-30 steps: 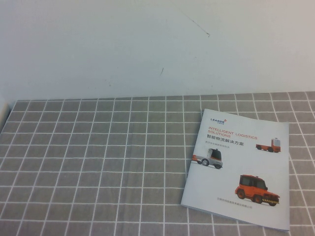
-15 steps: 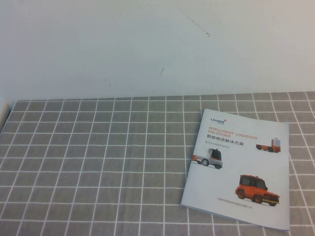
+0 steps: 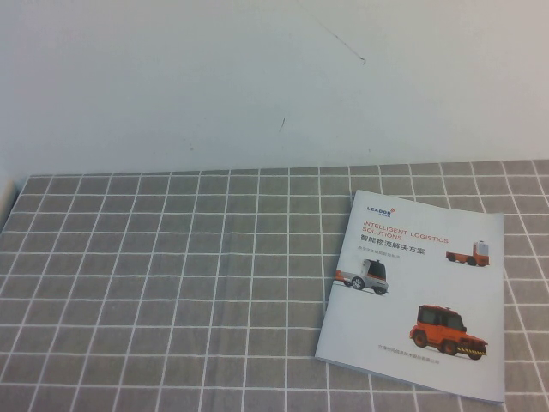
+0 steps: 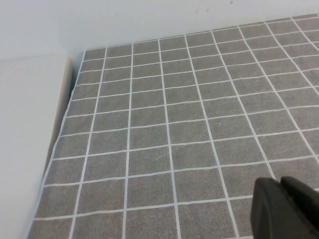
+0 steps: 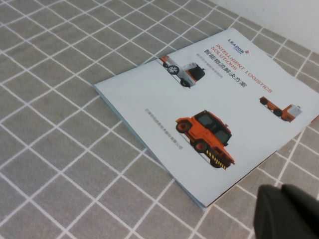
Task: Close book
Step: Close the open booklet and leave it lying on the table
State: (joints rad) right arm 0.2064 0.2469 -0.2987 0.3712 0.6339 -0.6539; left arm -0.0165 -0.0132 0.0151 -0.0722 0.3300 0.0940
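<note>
A thin white book point(image 3: 416, 296) lies closed and flat on the grey checked tablecloth at the right, its cover showing orange and white vehicles and red lettering. The right wrist view shows the same book point(image 5: 209, 109) face up. My right gripper point(image 5: 281, 191) hovers just off the book's corner, its dark fingers pressed together with nothing between them. My left gripper point(image 4: 280, 183) hangs over bare cloth on the left side, far from the book, also shut and empty. Neither gripper appears in the high view.
The grey checked tablecloth point(image 3: 171, 283) covers the whole table up to a white wall point(image 3: 257, 77) at the back. A white ledge point(image 4: 25, 129) borders the cloth's left edge in the left wrist view.
</note>
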